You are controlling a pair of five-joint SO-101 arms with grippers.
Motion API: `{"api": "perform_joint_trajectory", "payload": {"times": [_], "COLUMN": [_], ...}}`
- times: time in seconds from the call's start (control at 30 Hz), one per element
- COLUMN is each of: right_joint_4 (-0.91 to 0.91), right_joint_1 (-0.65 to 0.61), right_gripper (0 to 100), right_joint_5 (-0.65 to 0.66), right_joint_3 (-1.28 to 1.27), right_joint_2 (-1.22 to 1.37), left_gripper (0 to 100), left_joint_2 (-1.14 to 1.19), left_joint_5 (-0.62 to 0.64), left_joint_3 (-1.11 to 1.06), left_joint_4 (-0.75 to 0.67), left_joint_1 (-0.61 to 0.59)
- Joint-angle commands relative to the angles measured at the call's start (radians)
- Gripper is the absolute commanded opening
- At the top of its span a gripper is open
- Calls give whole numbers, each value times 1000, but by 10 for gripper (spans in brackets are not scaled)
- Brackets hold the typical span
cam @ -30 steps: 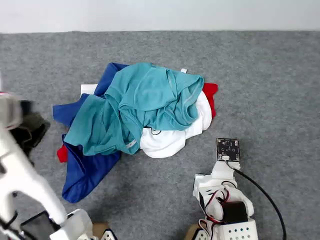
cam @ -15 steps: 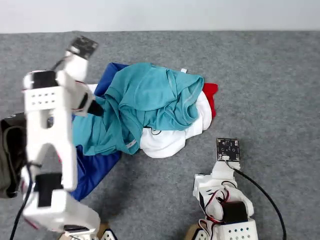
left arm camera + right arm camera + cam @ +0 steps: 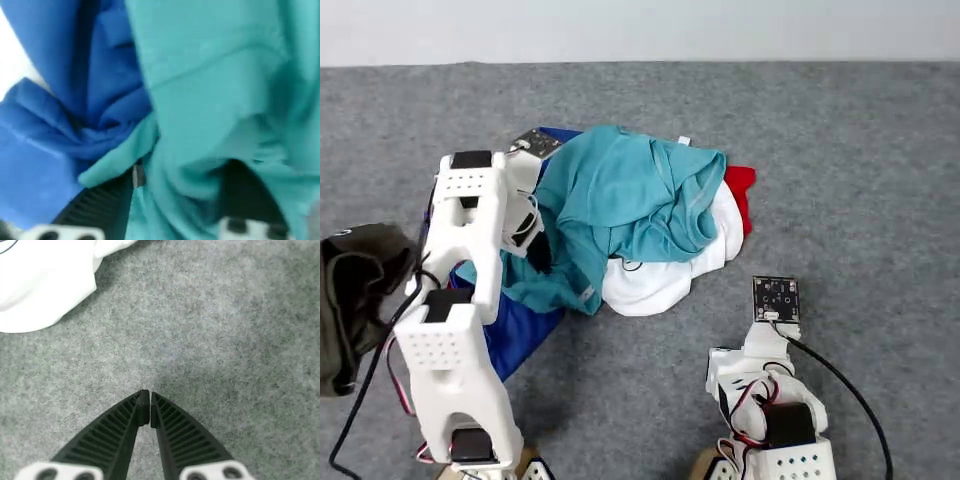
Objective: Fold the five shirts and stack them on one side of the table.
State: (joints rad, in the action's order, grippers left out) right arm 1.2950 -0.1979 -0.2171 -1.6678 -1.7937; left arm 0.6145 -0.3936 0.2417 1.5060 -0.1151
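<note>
High view is giving us the heap in the middle of the grey table [image 3: 860, 200]. The teal shirt [image 3: 620, 205] is lying crumpled on top. The white shirt [image 3: 655, 285] is sticking out from under its near right edge. The red shirt [image 3: 740, 180] is peeking out at the heap's right side. The blue shirt [image 3: 515, 335] is spreading out underneath toward the near left. The dark shirt [image 3: 355, 290] is lying bunched on its own at the table's left edge, apart from the heap.

The left arm [image 3: 460, 300] is reaching from the near left edge over the blue shirt. We are seeing the left gripper [image 3: 537, 252] pressing into the left edge of the teal shirt. In the left wrist view its fingers [image 3: 100, 210] are standing well apart and closing around a fold of teal cloth. The cloth is draping over one fingertip and hiding it. Blue cloth is lying just beside that fold.

The right arm [image 3: 765, 400] is sitting folded at the near right, well apart from the heap. In the right wrist view we are seeing the right gripper [image 3: 150, 407] hanging over bare table, with its fingers [image 3: 115, 435] pressed together at the tips and holding nothing. The white shirt's hem is lying near it without touching it.
</note>
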Motion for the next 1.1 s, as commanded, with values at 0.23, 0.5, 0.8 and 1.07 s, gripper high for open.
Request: {"api": "perform_joint_trajectory", "payload": {"times": [0.23,0.5,0.8,1.07], "right_joint_4": [7,7,7,7], "right_joint_1": [10,10,10,10], "right_gripper": [9,9,9,9], "right_joint_5": [5,5,5,5], "right_joint_3": [-15,-15,-15,-15], "right_joint_2": [-10,-10,-10,-10], "left_gripper": [4,4,4,6], "left_joint_2": [-253,-520,-597,-595], "left_joint_5": [104,278,364,362], "left_joint_3": [328,526,700,601], "left_joint_4": [180,176,173,94], "left_joint_1": [-80,-236,-539,-718]}}
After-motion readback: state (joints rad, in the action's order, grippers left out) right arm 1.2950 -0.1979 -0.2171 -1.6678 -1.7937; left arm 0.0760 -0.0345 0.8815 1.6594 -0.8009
